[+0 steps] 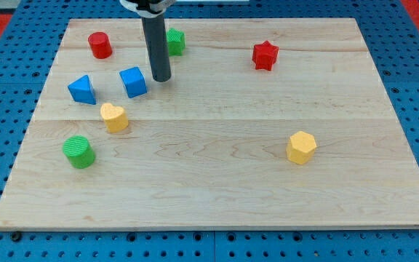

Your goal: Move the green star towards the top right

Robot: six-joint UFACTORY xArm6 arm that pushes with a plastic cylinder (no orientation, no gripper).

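Observation:
The green star (175, 41) lies near the board's top edge, left of centre, partly hidden behind my rod. My tip (161, 77) rests on the board just below and slightly left of the star, and right of the blue cube (133, 81). Whether the rod touches the star cannot be told.
A red cylinder (100, 45) sits at top left. A blue triangular block (82, 89), a yellow heart (113, 117) and a green cylinder (79, 151) are on the left. A red star (265, 55) is at top right, a yellow hexagon (301, 148) at lower right. The wooden board (217, 196) lies on blue pegboard.

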